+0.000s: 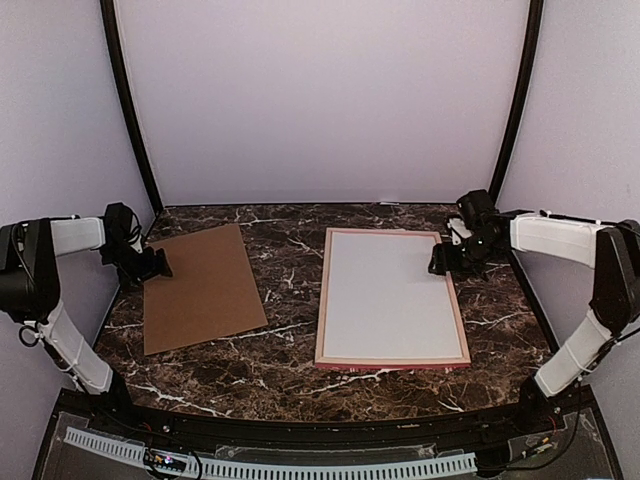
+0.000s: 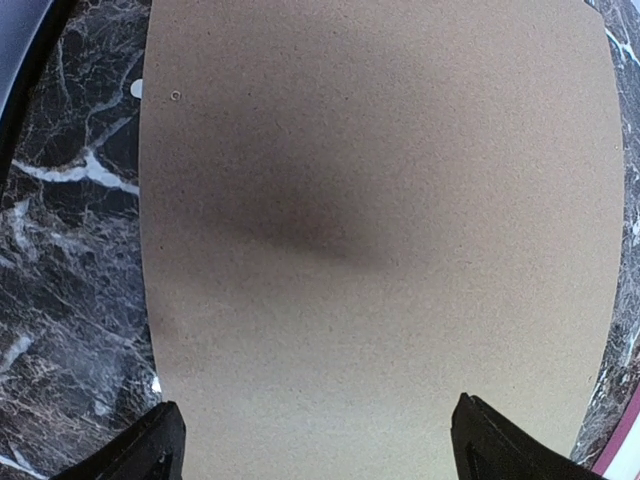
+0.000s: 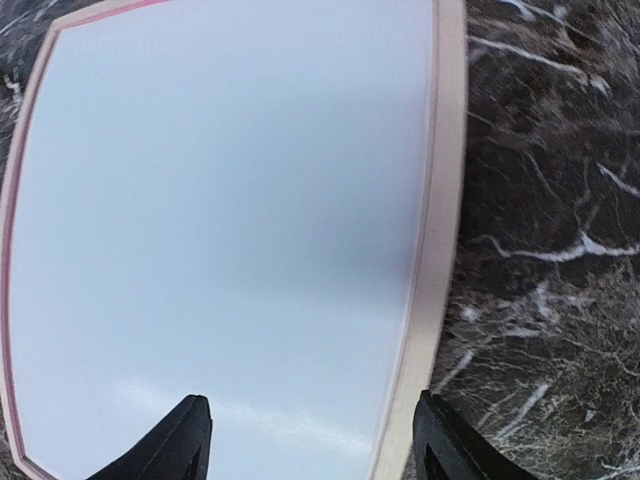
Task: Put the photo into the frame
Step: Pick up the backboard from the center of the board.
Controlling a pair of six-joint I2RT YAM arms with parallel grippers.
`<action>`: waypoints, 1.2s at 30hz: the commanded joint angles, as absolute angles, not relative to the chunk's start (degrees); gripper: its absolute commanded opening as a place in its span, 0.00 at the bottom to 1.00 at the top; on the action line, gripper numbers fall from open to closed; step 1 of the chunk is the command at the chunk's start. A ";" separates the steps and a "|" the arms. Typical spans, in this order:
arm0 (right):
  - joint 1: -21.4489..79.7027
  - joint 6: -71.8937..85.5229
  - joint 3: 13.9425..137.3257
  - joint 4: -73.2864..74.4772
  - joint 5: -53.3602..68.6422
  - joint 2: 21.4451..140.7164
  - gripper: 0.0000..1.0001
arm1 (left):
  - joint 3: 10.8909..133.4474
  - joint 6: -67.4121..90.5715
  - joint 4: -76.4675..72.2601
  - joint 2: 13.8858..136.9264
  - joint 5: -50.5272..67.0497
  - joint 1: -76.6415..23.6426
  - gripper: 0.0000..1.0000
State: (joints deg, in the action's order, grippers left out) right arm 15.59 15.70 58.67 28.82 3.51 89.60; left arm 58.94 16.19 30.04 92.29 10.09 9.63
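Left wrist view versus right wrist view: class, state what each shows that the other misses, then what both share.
Left wrist only: the brown backing board, filling most of the picture. Right wrist only: the photo, white back up, lying inside the pale-backed frame. Both: the marble table, an open gripper at the bottom (left gripper, right gripper), and probably the frame, a pink sliver in the left view's corner.

You can pass along the bare strip of dark marble table [image 1: 291,300] between the flat brown cardboard board [image 1: 200,288] and the pale-wood rectangular frame [image 1: 322,300]; both lie flat.
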 commanded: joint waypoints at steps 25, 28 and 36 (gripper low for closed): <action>54.02 27.72 105.26 20.36 16.64 130.57 0.76 | 62.98 10.36 32.56 98.88 14.21 17.36 0.93; 55.10 29.00 108.43 20.20 17.97 133.71 0.76 | 62.85 10.38 32.52 99.39 14.81 17.65 0.92; 55.90 31.93 111.53 18.74 20.12 138.04 0.76 | 62.22 10.69 32.49 100.32 17.32 17.64 0.91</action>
State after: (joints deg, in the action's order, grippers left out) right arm 55.51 29.45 109.40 21.23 18.26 136.51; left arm 62.85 11.09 31.57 100.14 15.25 17.26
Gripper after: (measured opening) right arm 0.760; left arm 0.908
